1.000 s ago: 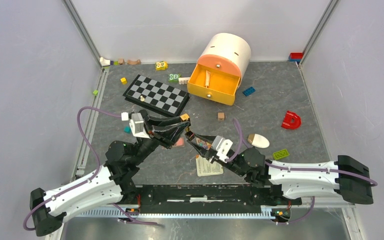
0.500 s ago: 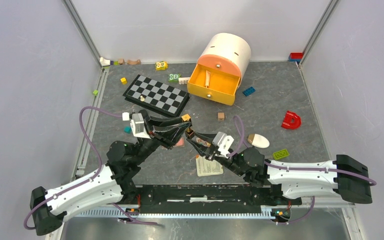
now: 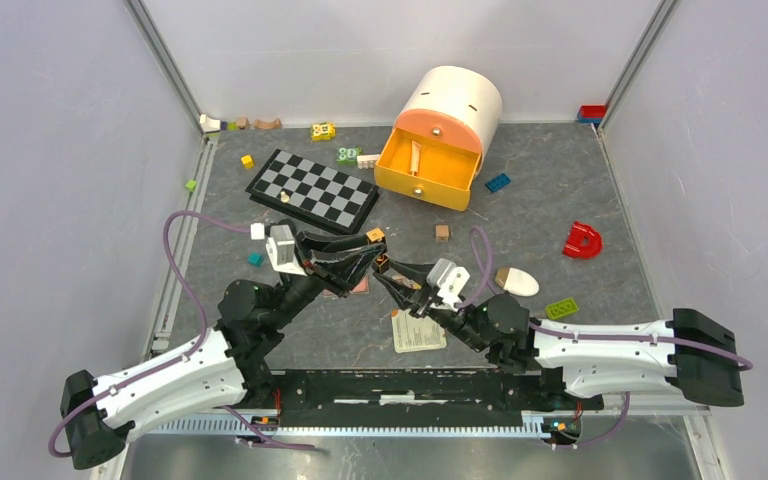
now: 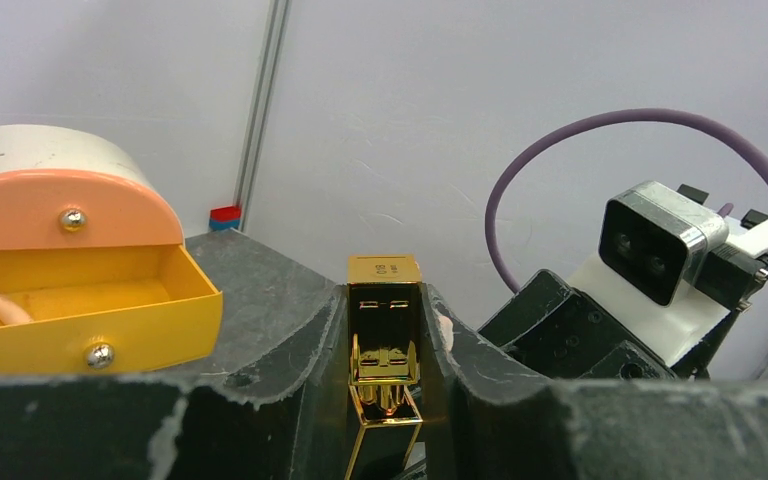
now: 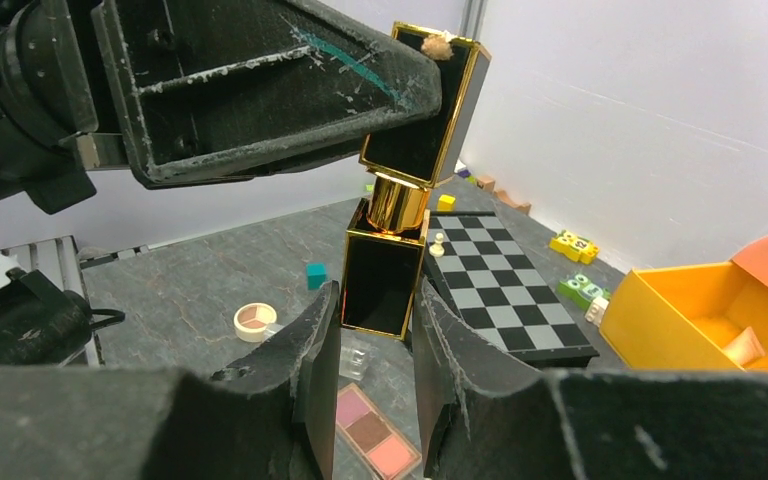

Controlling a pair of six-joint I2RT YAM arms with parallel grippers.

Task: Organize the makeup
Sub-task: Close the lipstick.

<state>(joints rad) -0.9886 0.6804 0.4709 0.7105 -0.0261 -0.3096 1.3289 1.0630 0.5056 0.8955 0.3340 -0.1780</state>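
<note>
Jaws of the left gripper (image 4: 383, 300) pinch the black-and-gold base (image 5: 425, 105) of a lipstick (image 3: 378, 250) held in the air above the grey table (image 3: 520, 200), gold collar (image 5: 398, 205) bare between base and cap (image 5: 380, 270), which the right gripper (image 5: 378, 295) clamps from the right.

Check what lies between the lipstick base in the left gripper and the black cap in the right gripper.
Only the lipstick's gold inner sleeve, spanning the gap between cap and base; the right wrist view shows it.
</note>
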